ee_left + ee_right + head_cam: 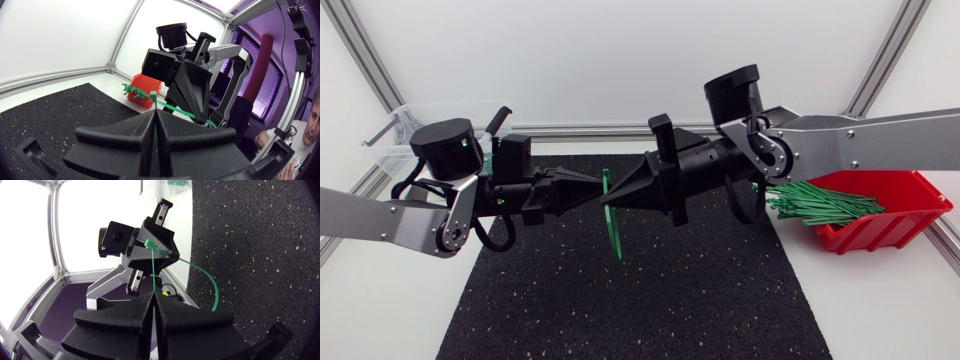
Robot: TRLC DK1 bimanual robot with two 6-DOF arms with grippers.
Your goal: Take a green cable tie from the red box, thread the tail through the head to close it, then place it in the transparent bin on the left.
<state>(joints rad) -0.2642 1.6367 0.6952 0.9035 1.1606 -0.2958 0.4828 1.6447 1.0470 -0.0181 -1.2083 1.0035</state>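
**A:** Where was the tie?

**B:** The green cable tie (613, 225) hung bowed above the black mat (620, 310), well apart from the red box (895, 222) and the transparent bin (395, 135). The left hand (596, 182) pinched its head end. The right hand (619, 197) pinched the tail. Both faced each other, tips near.

**A:** Threading advice?

**B:** Judged best: left hand steady, tail lined up square with the head slot, fed straight in short pushes. Could not tell whether the tail had entered.
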